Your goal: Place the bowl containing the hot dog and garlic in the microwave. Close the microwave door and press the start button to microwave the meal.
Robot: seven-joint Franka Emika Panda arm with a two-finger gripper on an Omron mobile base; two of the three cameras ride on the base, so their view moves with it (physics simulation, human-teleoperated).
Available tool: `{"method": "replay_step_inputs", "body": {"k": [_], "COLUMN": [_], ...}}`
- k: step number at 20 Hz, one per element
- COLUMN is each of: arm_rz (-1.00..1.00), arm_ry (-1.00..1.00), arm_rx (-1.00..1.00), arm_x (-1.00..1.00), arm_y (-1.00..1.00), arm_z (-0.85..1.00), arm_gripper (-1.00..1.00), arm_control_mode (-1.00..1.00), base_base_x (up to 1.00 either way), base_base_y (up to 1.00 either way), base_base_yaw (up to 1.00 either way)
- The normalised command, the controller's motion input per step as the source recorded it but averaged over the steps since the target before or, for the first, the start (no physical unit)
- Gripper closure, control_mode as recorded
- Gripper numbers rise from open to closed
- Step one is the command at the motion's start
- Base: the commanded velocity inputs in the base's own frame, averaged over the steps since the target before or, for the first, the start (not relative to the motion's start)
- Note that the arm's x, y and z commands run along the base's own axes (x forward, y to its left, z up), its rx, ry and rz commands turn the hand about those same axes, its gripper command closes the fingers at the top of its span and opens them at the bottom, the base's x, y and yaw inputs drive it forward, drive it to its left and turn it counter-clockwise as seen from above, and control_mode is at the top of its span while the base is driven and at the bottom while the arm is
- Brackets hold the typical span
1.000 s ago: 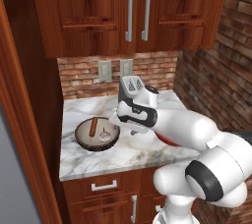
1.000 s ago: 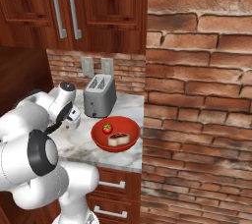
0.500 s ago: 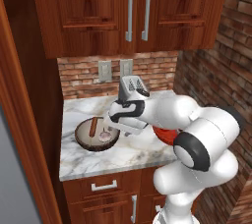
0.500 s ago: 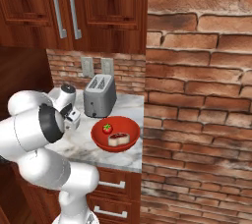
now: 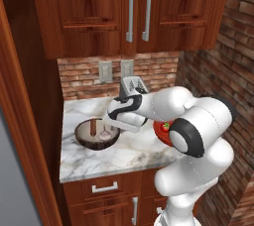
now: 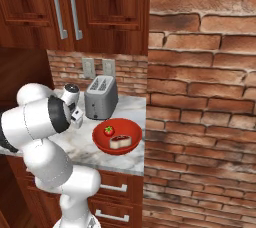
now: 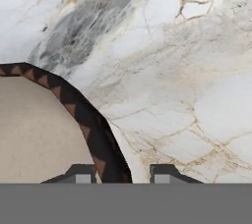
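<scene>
Now | end effector [image 7: 122, 173] fingers straddle bowl [image 7: 93, 129] rim, part open | no writing legible

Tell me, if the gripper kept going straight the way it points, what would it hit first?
Most likely the bowl: its dark rim runs between the two fingertips of the gripper, one over the pale inside, one outside. Just past the rim lies the marble counter. Depth is hard to judge.
</scene>
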Motion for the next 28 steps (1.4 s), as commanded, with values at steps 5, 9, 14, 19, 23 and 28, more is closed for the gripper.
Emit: {"method": "replay_step_inputs", "body": {"k": [5,9,14,19,23,28], "arm_rz": [0.0,0.0,0.0,0.0,0.0,0.0], "arm_ry": [-0.04,-0.09,-0.13,-0.13,-0.06,-0.06], "arm_rx": [0.01,0.02,0.01,0.02,0.02,0.0], "arm_x": [-0.14,-0.46,-0.61,-0.8,-0.75,-0.74], "arm_y": [-0.06,-0.26,-0.43,-0.49,-0.58,-0.64], "arm_z": [0.05,0.54,0.68,0.89,0.82,0.86], "arm_gripper": [1.0,1.0,1.0,1.0,1.0,1.0], "arm_control_mode": [-1.0,-1.0,-1.0,-1.0,-1.0,-1.0], "base_base_x": [0.0,0.0,0.0,0.0,0.0,0.0], "base_base_y": [0.0,0.0,0.0,0.0,0.0,0.0], "base_base_yaw": [0.0,0.0,0.0,0.0,0.0,0.0]}}
